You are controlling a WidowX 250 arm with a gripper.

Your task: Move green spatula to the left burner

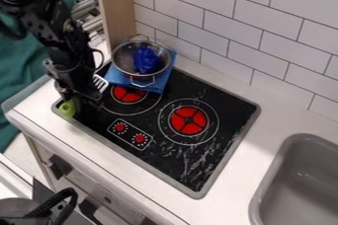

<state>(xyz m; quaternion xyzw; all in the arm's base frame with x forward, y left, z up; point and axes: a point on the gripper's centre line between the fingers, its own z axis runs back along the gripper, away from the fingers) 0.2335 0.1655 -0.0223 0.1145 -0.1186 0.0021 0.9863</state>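
Spatula (68, 109): green handle pointed toward seven o'clock, pale slotted head toward one o'clock.
Gripper (84, 98): hung between them; opening and hold indeterminable.

Robot arm (47, 30): black, bulky jointed segments; small pale spots dot one link; thin black cable (101, 55) loops outward.

Pot (125, 55) on cloth (117, 76) behind left burner (129, 94)

Pot (123, 61) beside left burner (128, 94), free room rightward
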